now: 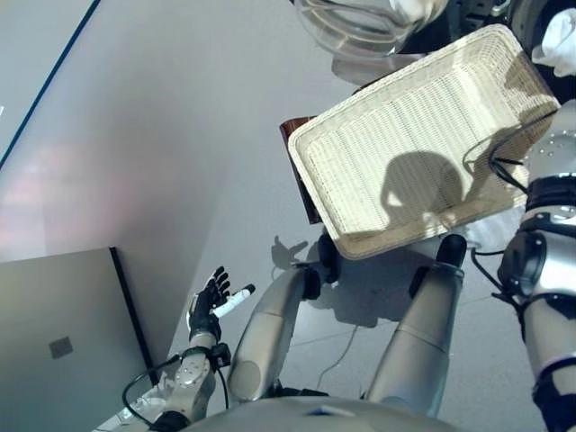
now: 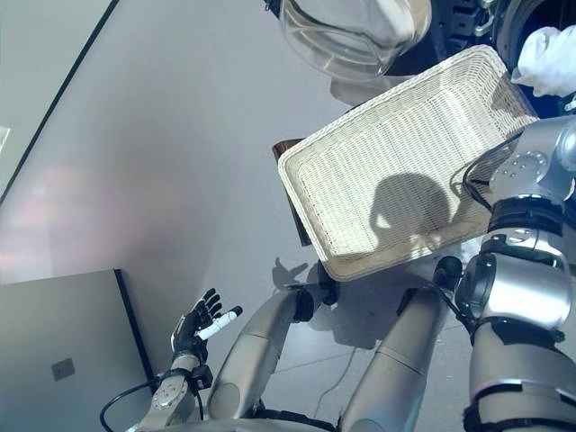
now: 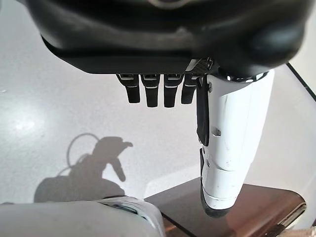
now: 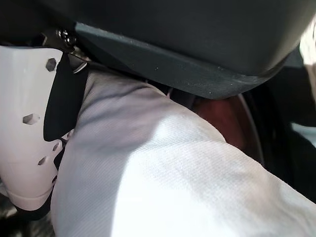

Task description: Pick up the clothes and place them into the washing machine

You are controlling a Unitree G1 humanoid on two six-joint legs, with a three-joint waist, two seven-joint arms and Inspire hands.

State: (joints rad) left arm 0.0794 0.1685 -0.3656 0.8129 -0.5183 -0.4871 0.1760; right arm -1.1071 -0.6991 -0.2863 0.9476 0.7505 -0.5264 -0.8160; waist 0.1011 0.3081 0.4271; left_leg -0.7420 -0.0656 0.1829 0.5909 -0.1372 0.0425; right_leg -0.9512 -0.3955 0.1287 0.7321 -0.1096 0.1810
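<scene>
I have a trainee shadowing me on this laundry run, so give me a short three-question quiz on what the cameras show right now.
1. True or false: the wicker basket has clothes in it.
2. Which hand has the white cloth against it? A) left hand B) right hand C) neither
3. Fill in: the left hand hangs low beside the robot over the floor with its fingers ____.

Key:
1. False; its inside shows only bare weave and shadow.
2. B; the right wrist view shows the cloth beside the thumb cover, near the dark machine opening.
3. Open, holding nothing.
</scene>
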